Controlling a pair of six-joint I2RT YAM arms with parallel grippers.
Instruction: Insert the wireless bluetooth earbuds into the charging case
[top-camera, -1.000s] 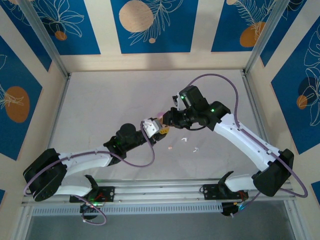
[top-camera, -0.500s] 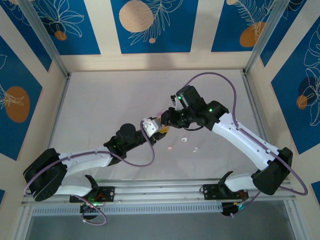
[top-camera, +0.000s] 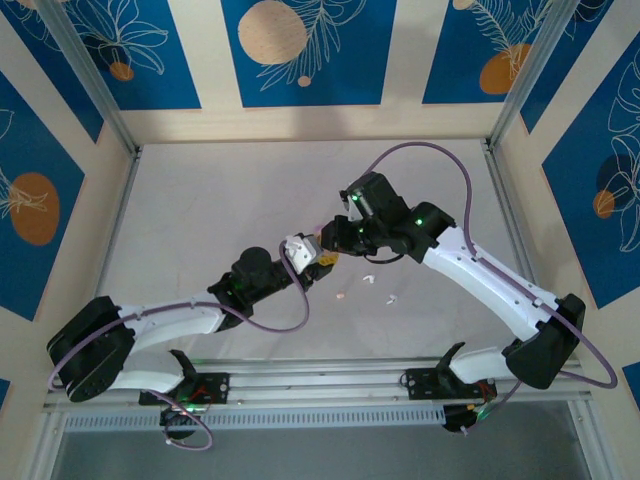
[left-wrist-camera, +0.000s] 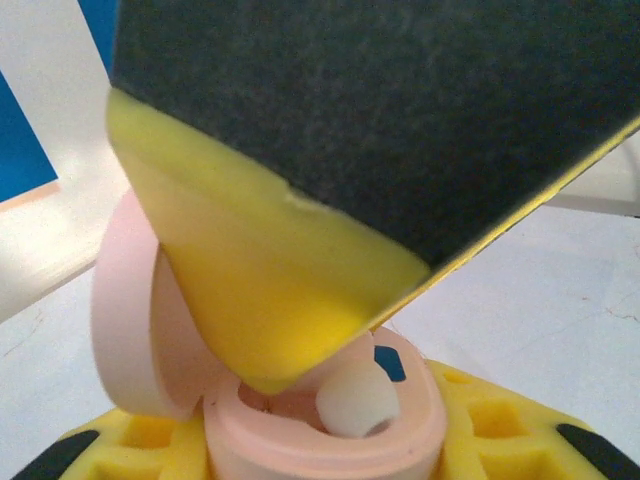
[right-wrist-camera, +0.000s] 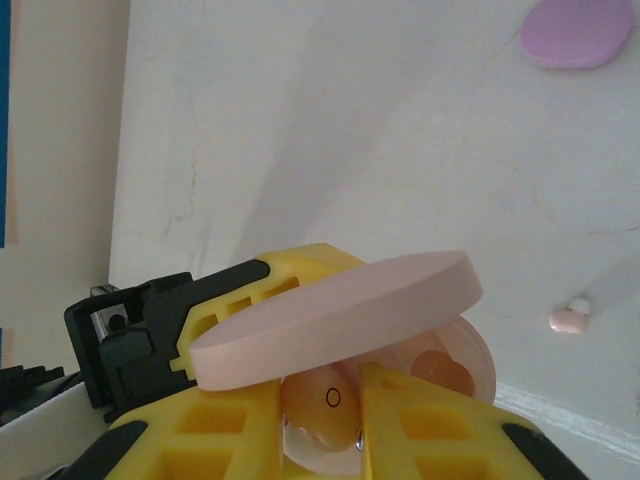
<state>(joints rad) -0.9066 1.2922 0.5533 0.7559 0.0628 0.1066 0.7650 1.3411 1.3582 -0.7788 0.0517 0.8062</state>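
Over the last second my right claw has been creeping slightly left toward my left claw, and the 2 are now meeting above the middle of the table. My left claw is clamping the pink case by its base, with the lid standing open. My right claw is pinching 1 pale earbud in the narrow gap between its fingers and pressing it down into the case. The bud is sitting at the mouth of a pocket and, as far as I can judge, is not seated yet. That closing-in tells me the insertion is under way. 3 loose earbuds are lying on the table nearby, so more trips are probably waiting.
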